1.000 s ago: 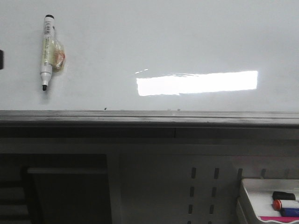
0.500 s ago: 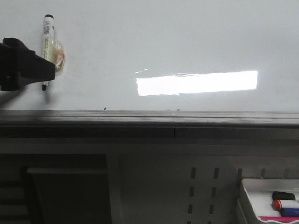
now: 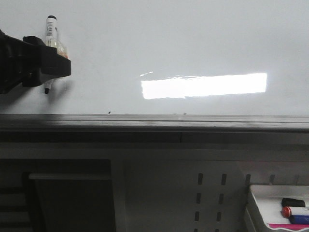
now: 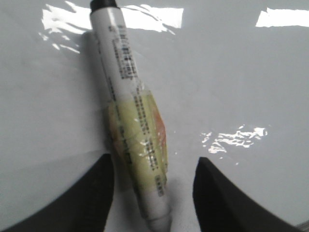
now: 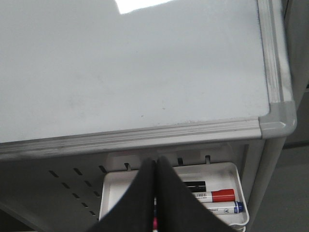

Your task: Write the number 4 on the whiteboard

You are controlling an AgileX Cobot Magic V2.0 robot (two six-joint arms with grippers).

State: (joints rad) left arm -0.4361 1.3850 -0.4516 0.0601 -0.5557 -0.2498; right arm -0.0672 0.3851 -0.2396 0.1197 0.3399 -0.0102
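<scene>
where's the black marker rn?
Front view: marker on the whiteboard, upper left, between the left gripper's open fingers.

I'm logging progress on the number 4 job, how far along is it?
Nothing is written: the whiteboard is blank. In hand: the left gripper, open, straddles the marker stuck to the board, not gripping. The right gripper is shut, idle. Left: grasp, then write the 4.

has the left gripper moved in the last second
Yes. The left gripper came in from the left edge of the front view and now reaches the marker pen on the whiteboard.
</scene>
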